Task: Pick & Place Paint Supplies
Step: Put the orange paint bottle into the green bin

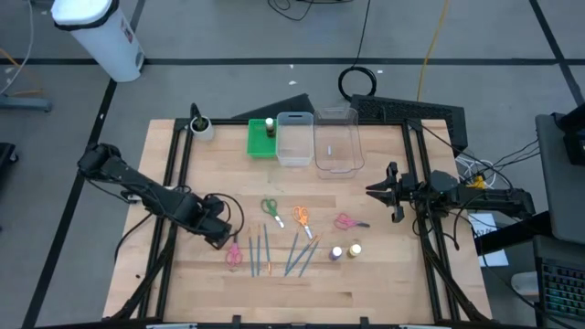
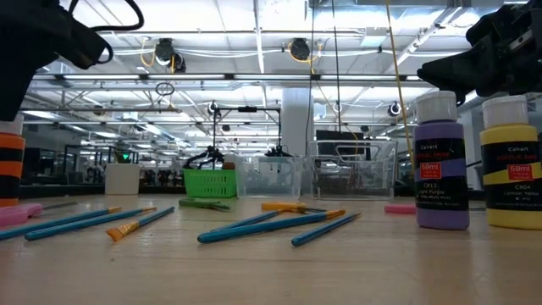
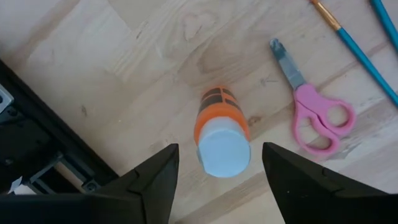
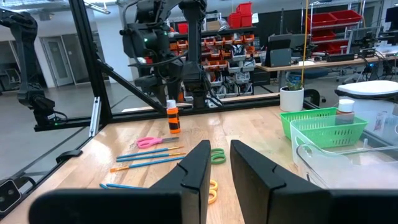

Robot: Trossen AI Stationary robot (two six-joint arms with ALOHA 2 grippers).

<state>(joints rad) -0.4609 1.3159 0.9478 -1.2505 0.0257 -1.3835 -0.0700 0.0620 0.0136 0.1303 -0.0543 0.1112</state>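
The left tool (image 1: pixel 222 230) hangs over the 8 o'clock part of the table (image 1: pixel 384 292), its fingers spread wide on either side of an orange paint bottle (image 3: pixel 221 134) with a white cap. The bottle stands upright on the wood, and neither finger (image 3: pixel 155 180) touches it (the wrist view shows clear gaps on both sides). Just beside the bottle lie pink scissors (image 3: pixel 318 117), flat on the table.

Toward the 6 o'clock edge, several blue brushes (image 1: pixel 297 254) lie roughly side by side. Green scissors (image 1: pixel 271 208) and orange scissors (image 1: pixel 302 217) lie near the table's middle, and a second pink pair (image 1: pixel 345 221) lies toward 4 o'clock. A purple bottle (image 2: pixel 441 163) and a yellow bottle (image 2: pixel 510 164) stand upright close together, near 5 o'clock.

At 12 o'clock sit a green basket (image 1: pixel 260 139) with one more bottle (image 1: pixel 271 126) in it, and two clear bins (image 1: pixel 315 142) beside it.

The right tool (image 1: pixel 382 190) waits at 3 o'clock above the table, its fingers narrow with a slim gap and nothing between them.
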